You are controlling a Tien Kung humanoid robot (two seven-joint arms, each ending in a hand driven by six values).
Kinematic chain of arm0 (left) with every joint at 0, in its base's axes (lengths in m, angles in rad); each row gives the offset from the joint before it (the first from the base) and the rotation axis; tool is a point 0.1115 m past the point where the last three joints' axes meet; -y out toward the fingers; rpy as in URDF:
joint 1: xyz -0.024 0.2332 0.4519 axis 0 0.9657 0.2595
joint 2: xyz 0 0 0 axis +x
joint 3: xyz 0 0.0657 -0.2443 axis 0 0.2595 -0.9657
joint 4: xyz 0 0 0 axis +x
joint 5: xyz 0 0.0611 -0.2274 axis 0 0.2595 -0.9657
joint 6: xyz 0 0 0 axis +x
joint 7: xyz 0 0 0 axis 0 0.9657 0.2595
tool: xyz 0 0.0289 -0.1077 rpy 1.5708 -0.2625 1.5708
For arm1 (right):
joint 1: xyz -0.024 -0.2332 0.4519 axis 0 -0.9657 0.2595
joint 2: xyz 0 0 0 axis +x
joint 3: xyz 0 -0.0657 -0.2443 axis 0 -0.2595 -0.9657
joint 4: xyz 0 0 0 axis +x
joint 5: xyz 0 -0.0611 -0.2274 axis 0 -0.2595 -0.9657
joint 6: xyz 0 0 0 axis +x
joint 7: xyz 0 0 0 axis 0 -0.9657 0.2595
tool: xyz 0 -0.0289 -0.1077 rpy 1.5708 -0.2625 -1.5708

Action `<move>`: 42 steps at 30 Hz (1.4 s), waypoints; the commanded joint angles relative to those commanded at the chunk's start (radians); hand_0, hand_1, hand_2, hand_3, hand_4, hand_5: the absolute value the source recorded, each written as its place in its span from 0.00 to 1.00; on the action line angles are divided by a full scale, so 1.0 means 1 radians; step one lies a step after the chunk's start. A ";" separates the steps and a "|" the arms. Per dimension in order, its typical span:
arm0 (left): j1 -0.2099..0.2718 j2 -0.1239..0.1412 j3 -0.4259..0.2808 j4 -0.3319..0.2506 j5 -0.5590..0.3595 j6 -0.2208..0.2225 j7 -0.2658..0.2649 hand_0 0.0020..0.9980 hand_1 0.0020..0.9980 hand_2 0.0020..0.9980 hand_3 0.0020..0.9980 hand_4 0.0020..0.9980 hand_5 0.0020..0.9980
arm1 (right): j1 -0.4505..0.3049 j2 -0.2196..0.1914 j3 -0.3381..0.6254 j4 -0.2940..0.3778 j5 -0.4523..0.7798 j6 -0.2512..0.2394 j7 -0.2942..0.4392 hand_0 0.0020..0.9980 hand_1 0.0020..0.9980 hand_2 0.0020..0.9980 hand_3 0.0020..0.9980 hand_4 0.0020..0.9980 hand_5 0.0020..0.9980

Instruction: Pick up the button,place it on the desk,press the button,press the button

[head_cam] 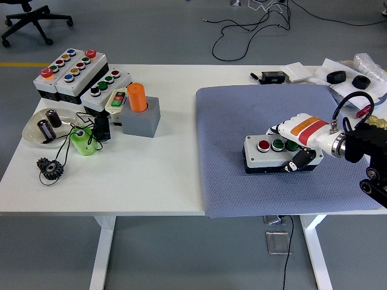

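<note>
A white button box [269, 153] with a black base, one red and two green buttons on top, lies on the blue-grey mat [236, 115] at centre right. My right hand [297, 148] comes in from the right edge and is shut on the box's right end, fingers over the top and thumb on its front side. The box looks level and at or just above the mat. The left arm is not visible.
At the far left stand several button boxes [72, 72], a grey block with an orange cylinder [138, 98], a dish with parts [42, 127], a green piece [81, 142] and a gear [50, 168]. Black parts and papers [344, 78] lie far right.
</note>
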 joint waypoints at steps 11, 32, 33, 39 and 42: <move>0.001 0.000 0.005 0.001 -0.003 -0.001 0.001 0.60 0.51 0.48 0.44 0.28 0.97 | 0.002 0.013 0.010 -0.033 -0.024 0.026 0.021 0.24 0.14 0.30 0.49 0.74 0.00; 0.011 -0.002 0.019 0.002 -0.011 0.000 0.001 0.60 0.51 0.48 0.44 0.28 0.97 | -0.020 -0.003 0.014 -0.022 0.004 0.070 0.032 0.86 0.86 0.94 0.94 0.85 0.01; 0.011 -0.002 0.018 0.002 -0.011 0.000 0.001 0.60 0.51 0.48 0.44 0.28 0.97 | -0.022 -0.005 0.017 -0.018 0.010 0.073 0.028 0.86 0.86 0.94 0.94 0.85 0.01; 0.008 -0.002 0.013 0.002 -0.007 0.000 0.000 0.60 0.51 0.48 0.44 0.27 0.97 | -0.031 -0.021 0.037 0.013 0.058 0.099 0.010 0.88 0.89 0.97 1.00 0.88 0.01; 0.006 -0.001 0.011 0.002 -0.006 0.000 0.000 0.60 0.51 0.48 0.44 0.27 0.97 | -0.037 -0.032 0.057 0.036 0.082 0.109 0.004 0.91 0.90 0.99 1.00 0.89 0.01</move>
